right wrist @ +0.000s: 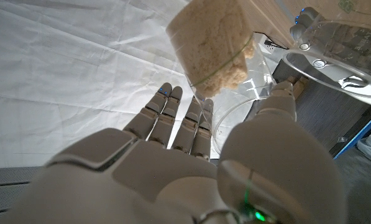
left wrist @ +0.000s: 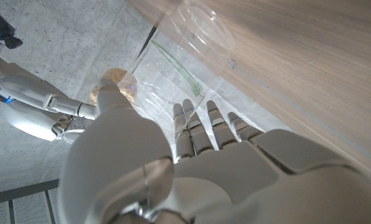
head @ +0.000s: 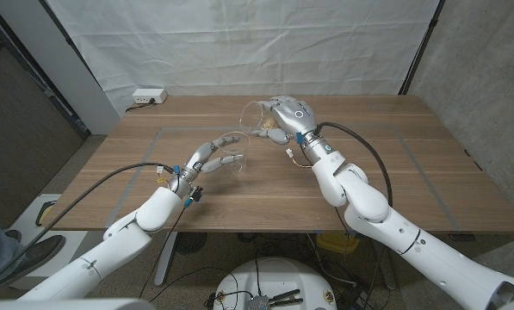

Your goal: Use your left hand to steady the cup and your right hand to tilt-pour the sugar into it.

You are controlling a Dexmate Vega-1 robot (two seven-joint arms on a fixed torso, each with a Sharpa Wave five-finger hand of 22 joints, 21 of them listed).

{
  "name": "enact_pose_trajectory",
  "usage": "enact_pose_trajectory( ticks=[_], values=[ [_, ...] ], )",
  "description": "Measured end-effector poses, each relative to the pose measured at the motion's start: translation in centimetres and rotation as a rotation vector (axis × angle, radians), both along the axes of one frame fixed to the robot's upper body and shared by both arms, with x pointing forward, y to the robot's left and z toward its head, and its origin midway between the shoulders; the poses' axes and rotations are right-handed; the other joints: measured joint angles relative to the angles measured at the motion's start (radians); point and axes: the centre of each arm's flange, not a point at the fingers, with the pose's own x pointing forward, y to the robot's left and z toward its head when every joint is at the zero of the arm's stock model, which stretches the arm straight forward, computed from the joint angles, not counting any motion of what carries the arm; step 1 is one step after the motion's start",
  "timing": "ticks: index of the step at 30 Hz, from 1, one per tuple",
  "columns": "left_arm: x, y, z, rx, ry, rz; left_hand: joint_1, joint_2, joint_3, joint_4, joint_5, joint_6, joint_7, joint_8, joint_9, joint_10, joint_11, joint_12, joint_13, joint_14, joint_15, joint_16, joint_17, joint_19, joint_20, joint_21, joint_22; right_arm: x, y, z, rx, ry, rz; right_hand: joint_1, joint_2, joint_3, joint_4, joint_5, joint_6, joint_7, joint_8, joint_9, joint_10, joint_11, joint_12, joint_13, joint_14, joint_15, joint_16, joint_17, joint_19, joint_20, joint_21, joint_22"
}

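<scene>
Sugar cup (head: 258, 116) tilted in right hand (head: 288, 114), clear cup (head: 231, 148) gripped by left hand (head: 207, 157)

The left arm enters from the lower left of the head view and reaches toward frame centre, where the left hand (head: 207, 158) wraps its fingers (left wrist: 197, 127) around a clear cup (head: 232, 151). The right arm comes from the lower right, bending up to the upper middle, where the right hand (head: 289, 114) grips a tilted clear container (head: 257, 114), fingers (right wrist: 173, 118) extended along its wall.
</scene>
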Motion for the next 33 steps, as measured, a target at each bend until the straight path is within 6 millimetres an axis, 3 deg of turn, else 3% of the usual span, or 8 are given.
enact_pose_trajectory(
  ticks=[4, 5, 33],
  values=[
    [0.0, 0.0, 0.0, -0.002, -0.002, -0.003, 0.0, 0.0, -0.003, -0.003, 0.0, 0.004, 0.004, 0.0, 0.0, 0.0, 0.0, 0.0, 0.0, 0.0, 0.0, 0.0, 0.0, 0.0, 0.0, 0.0, 0.0, -0.1, 0.2, 0.2, 0.002, -0.003, 0.006, 0.0, 0.0, 0.0, 0.0, 0.0, 0.0, 0.0, 0.0, 0.0, 0.0, 0.0, 0.0, 0.0, 0.0, 0.0, 0.0, 0.0, 0.0, 0.0, 0.0, 0.0],
    [-0.1, 0.4, -0.2, -0.002, 0.001, 0.005, 0.0, 0.0, -0.006, 0.0, 0.0, 0.005, 0.005, 0.0, 0.0, 0.002, 0.002, 0.0, 0.0, 0.0, 0.0, 0.0, 0.0, 0.0, 0.0, 0.0, 0.0, -0.1, 0.6, 0.1, -0.148, -0.077, -0.14, 0.0, 0.0, 0.0, 0.0, 0.0, 0.0, 0.0, 0.0, 0.0, 0.0, 0.0, 0.0, 0.0, 0.0, 0.0, 0.0, 0.0, 0.0, 0.0, 0.0, 0.0],
    [0.1, 0.6, 0.1, -0.012, -0.008, -0.004, 0.0, 0.0, -0.011, 0.003, -0.008, 0.005, 0.005, -0.008, 0.0, 0.005, 0.002, -0.008, 0.0, 0.0, 0.0, 0.0, 0.0, 0.0, 0.0, -0.004, 0.0, -0.6, 3.0, 0.5, -0.337, -0.146, -0.235, -0.004, 0.004, 0.0, 0.0, -0.008, 0.0, 0.0, 0.003, 0.0, 0.0, 0.0, 0.0, 0.0, 0.0, 0.0, 0.0, 0.0, 0.0, 0.0, 0.0, 0.0]
  ],
)
